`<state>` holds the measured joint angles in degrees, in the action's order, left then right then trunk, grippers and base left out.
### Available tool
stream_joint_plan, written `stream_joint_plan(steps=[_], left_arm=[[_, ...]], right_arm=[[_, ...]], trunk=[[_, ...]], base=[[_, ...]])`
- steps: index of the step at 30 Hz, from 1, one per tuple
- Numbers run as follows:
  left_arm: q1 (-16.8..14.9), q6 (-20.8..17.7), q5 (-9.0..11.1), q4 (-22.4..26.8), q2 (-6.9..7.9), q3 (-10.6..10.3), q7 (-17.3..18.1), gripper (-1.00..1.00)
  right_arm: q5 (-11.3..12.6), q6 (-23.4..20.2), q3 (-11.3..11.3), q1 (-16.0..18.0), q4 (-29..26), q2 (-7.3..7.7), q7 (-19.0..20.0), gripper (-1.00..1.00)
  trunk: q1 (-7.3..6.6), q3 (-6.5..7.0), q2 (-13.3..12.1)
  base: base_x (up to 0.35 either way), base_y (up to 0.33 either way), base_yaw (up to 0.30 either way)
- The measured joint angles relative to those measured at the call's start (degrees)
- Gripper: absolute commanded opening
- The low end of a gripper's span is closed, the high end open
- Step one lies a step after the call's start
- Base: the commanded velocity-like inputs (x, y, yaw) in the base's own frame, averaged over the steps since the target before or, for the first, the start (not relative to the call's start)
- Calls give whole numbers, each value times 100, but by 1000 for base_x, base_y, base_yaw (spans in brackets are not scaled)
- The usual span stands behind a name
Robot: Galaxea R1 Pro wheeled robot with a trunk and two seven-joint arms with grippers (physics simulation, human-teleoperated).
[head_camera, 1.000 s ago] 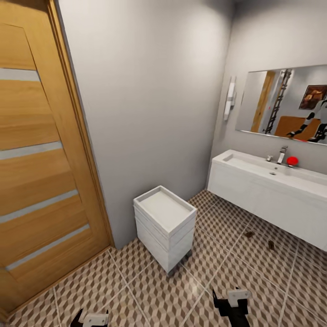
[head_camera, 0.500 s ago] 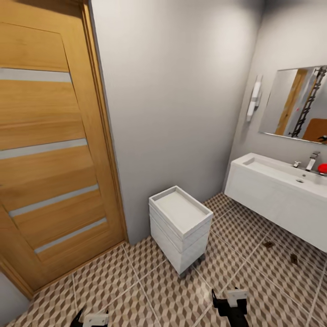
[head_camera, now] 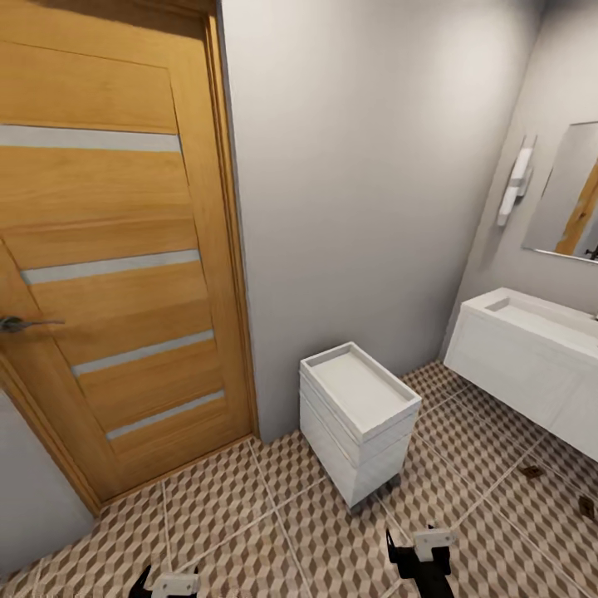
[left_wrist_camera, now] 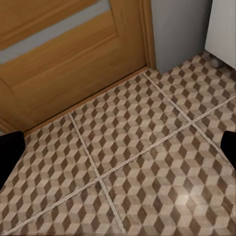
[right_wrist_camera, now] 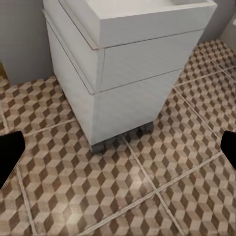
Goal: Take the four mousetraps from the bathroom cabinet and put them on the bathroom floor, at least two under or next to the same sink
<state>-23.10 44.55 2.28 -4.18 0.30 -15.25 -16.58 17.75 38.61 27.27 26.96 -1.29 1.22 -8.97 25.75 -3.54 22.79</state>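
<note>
Both claws, left (head_camera: 166,581) and right (head_camera: 419,555), hang low over the bathroom floor (head_camera: 249,531); in each wrist view the dark fingertips (left_wrist_camera: 10,152) (right_wrist_camera: 10,157) sit at opposite edges of the picture with only tile between them in the left view, and tile and a white drawer unit in the right, so both stand wide and carry nothing. Two mousetraps, one (head_camera: 531,471) and another (head_camera: 588,507), lie flat on the cube-patterned tiles just in front of the white vanity under the bathroom sink (head_camera: 531,320), a placement that fits the requirement for a pair beside one sink. Judged from this, two traps remain to be fetched. Nearer the robot stands a small white drawer unit (head_camera: 359,419) on short feet, close to the grey wall (head_camera: 357,183). A wooden door (head_camera: 108,274) with pale stripes and a metal handle (head_camera: 21,324) is shut at the left. A wall lamp (head_camera: 515,183) and mirror (head_camera: 569,195) hang above the sink.
</note>
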Motion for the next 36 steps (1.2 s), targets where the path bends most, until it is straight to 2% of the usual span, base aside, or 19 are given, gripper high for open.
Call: stream_joint_plan(steps=[36], left_arm=[[-1,0,1,0,0,0,0,100]], right_arm=[[0,0,1,0,0,-11,0,100]], trunk=[[0,0,0]], base=[[0,0,257]])
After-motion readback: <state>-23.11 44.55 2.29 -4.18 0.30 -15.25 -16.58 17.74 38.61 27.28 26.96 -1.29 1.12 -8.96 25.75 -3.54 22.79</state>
